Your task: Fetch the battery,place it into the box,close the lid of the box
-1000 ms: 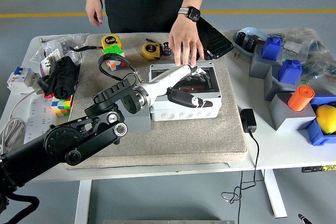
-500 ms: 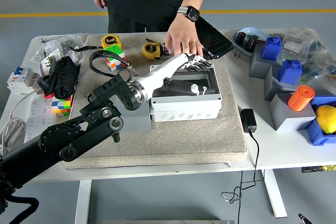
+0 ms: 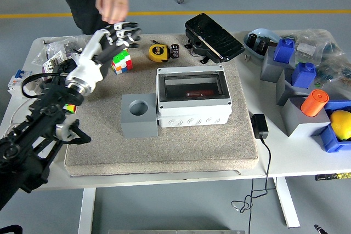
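A white table [image 3: 290,160] carries a tan mat [image 3: 181,149], and at the mat's centre sits the grey box [image 3: 193,97], its clear lid [image 3: 191,85] now lying flat and shut over the opening. Half a second earlier that lid stood open, with the robot's left hand reaching over the box's far rim and a person's hand resting at the far edge beside it; now both are gone from the box.

Through the lid a dark reddish object, seemingly the battery [image 3: 196,93], shows inside the box, toward the middle. That would put all three parts of the task behind it: fetched, placed, closed. Whether the lid is latched or merely resting down cannot be read from here.

The black left arm [image 3: 41,135] has swung back to the far left of the table. Its left hand [image 3: 115,35] hovers above a coloured puzzle cube [image 3: 121,61], fingers spread loosely and gripping nothing. The right hand is out of view.

Just beyond, a person stands at the far left edge, one hand [image 3: 112,1] hanging above the robot's fingers, apart from them; earlier the person stood behind the box.

A grey block [image 3: 138,115] with a round socket touches the box's left side. A yellow tape measure [image 3: 158,52] and a black tablet-like slab [image 3: 215,36] lie beyond the box.
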Robot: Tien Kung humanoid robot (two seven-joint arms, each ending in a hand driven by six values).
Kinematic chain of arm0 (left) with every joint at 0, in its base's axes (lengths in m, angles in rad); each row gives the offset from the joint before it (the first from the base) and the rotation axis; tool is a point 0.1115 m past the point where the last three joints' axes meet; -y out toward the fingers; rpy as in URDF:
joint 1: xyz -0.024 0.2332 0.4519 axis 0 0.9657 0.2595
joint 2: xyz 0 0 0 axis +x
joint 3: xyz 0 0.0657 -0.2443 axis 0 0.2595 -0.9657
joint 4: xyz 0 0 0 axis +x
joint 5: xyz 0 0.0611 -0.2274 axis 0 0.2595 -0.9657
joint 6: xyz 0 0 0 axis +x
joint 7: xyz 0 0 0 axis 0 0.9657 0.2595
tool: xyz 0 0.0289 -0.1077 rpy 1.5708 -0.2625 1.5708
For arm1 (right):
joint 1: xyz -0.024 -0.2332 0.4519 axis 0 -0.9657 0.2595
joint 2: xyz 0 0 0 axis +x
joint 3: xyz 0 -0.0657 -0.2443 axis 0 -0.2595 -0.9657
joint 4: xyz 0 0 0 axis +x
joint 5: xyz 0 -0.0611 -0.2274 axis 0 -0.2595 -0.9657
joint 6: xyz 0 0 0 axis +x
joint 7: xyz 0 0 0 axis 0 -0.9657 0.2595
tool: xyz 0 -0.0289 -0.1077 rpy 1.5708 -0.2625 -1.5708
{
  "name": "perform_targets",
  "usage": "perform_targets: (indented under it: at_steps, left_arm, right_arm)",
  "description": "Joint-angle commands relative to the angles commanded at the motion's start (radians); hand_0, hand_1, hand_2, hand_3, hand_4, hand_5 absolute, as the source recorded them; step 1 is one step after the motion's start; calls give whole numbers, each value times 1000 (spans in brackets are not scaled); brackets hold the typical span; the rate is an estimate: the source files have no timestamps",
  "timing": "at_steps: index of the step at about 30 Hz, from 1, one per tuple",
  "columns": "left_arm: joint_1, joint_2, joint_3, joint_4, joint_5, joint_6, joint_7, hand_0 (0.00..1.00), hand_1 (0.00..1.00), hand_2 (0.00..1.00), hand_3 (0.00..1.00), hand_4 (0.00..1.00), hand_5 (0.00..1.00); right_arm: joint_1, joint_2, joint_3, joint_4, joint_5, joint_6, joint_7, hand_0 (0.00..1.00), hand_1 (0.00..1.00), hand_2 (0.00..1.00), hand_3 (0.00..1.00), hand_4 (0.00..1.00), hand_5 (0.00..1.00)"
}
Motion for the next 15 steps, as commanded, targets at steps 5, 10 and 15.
perform_targets:
  at_steps: [5,10,15]
  left_arm:
    - [20,29,-56,21,-45,-34,20,619,651,641,622,965,398]
    - [49,33,-89,14,-43,-30,18,593,637,615,618,964,391]
    - [60,38,-102,13,-25,-35,26,576,621,604,611,938,355]
  right_arm:
    - [3,-3,-11,-5,15,8,-2,662,640,645,538,884,419]
    - [6,-6,-8,-5,12,5,-3,665,640,644,538,884,418]
    - [8,-5,-10,-5,11,5,-3,662,640,645,537,884,419]
